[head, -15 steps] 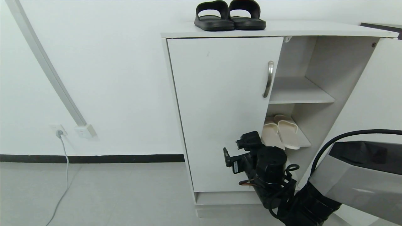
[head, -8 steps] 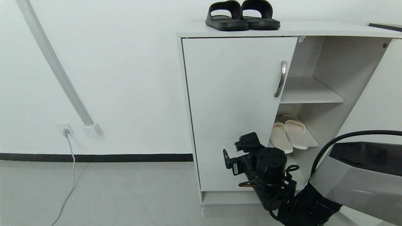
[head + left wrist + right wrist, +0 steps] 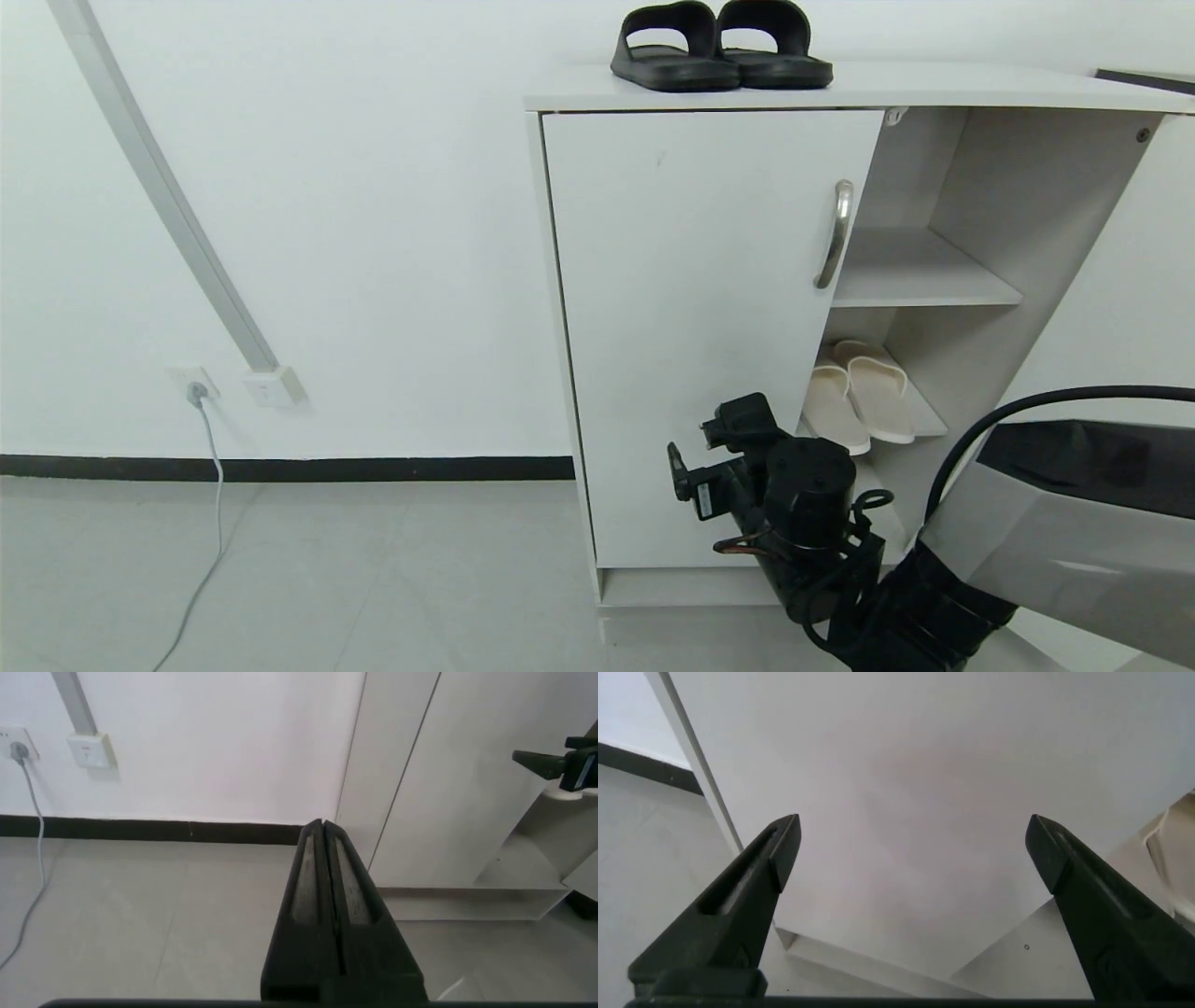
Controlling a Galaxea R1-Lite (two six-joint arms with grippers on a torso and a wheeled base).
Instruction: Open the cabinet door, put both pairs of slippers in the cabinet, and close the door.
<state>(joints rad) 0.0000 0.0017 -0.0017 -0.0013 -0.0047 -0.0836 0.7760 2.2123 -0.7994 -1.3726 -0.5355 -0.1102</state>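
Note:
A pair of black slippers (image 3: 721, 45) stands on top of the white cabinet (image 3: 934, 86). A pair of white slippers (image 3: 859, 394) lies on the lower shelf inside, behind the open right door (image 3: 1120, 280). The left door (image 3: 691, 327) with its metal handle (image 3: 836, 233) is closed. My right gripper (image 3: 709, 446) hangs low in front of that closed door, open and holding nothing; its wide-spread fingers (image 3: 738, 896) face the door panel (image 3: 934, 793). My left gripper (image 3: 322, 835) is shut on nothing, above the floor to the left of the cabinet (image 3: 448, 775).
An upper shelf (image 3: 915, 280) sits above the white slippers. On the wall to the left, a slanted cable duct (image 3: 159, 187) runs down to a socket (image 3: 194, 387) with a cord (image 3: 201, 541) trailing over the grey tiled floor (image 3: 327, 579).
The whole head picture has shifted right, so the camera moved. The right gripper holds nearly the same spot before the closed door. The slippers have not moved.

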